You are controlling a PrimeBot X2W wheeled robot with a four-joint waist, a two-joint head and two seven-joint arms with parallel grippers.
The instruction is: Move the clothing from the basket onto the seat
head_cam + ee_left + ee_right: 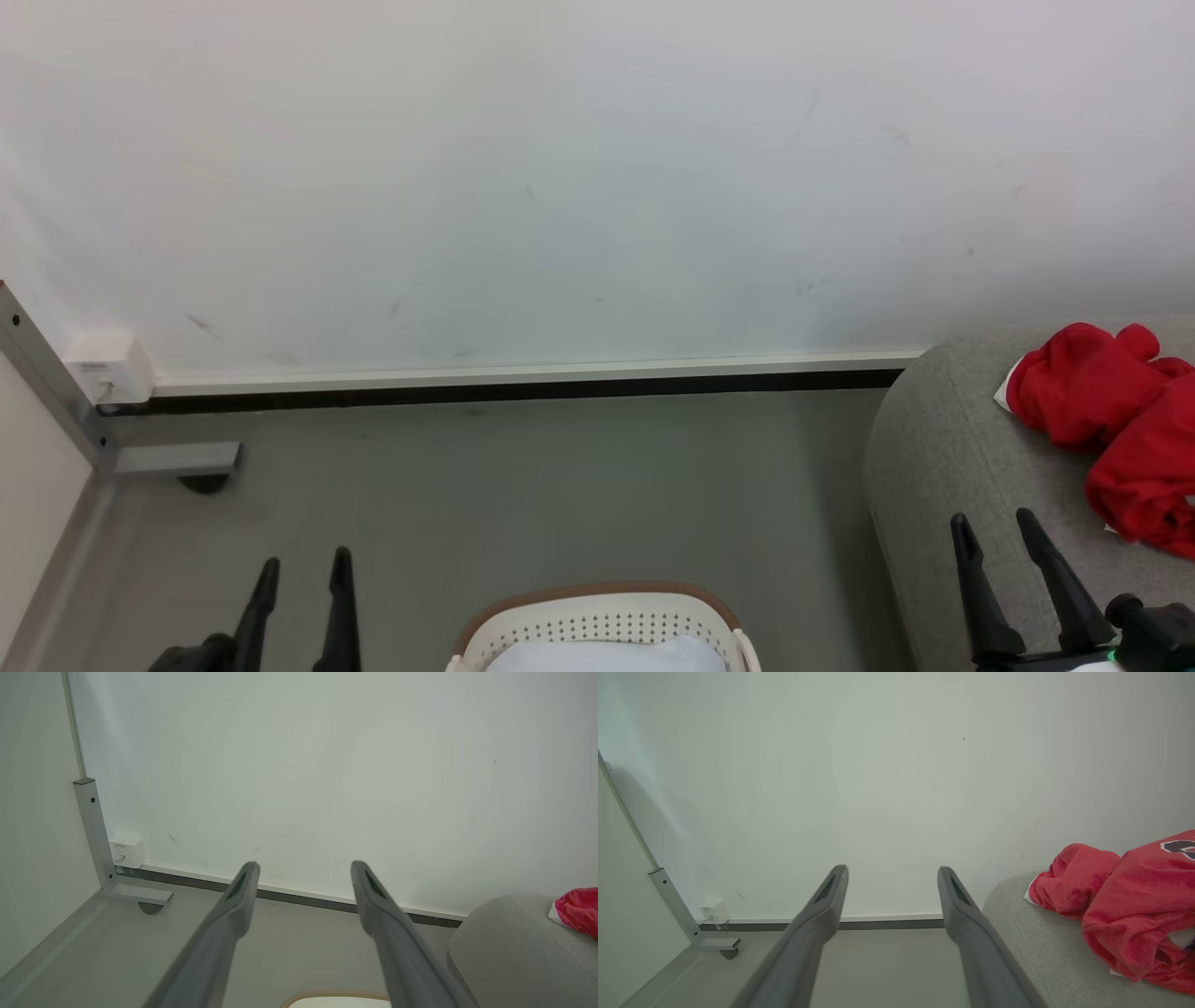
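Note:
Bright red clothing [1111,420] lies bunched on the grey seat [943,467] at the right; the jersey with dark lettering [1148,896] sits beside a plain red garment [1073,879]. The white perforated basket [597,621] with its brown rim stands at the bottom centre, showing only pale lining. My left gripper [303,565] is open above the floor, left of the basket, holding nothing. My right gripper [994,523] is open over the seat's near edge, left of the clothing and apart from it.
A white wall with a dark baseboard [523,387] runs behind the grey floor. A grey metal post with a foot and caster [177,462] and a white wall box [110,369] stand in the left corner.

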